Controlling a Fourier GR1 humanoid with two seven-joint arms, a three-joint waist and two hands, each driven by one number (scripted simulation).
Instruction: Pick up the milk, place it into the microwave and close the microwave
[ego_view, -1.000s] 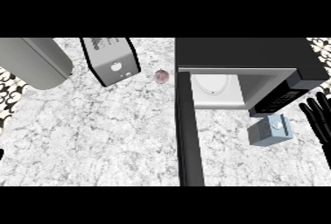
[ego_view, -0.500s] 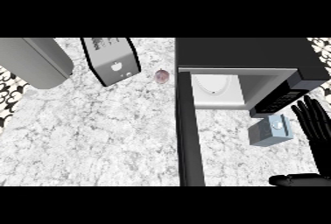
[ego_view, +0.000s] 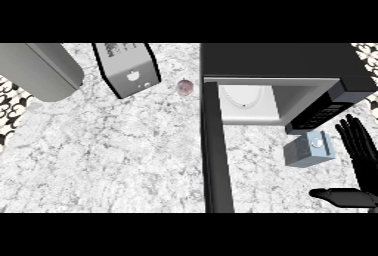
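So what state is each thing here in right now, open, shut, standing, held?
Black microwave: door swung open, white plate inside.
Small grey-blue milk carton: on the counter, in front of the microwave, not held.
Right hand: open, fingers straight, beside the carton.
Silver toaster: on the counter.
Small reddish round object: on the counter.

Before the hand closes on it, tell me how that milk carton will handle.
The milk carton looks boxy with flat sides, so it probably won't roll and should slide if pushed. Its cap on top suggests it stands upright, and it could tip if nudged high. The right hand is open beside it; flat faces likely suit a side grasp.
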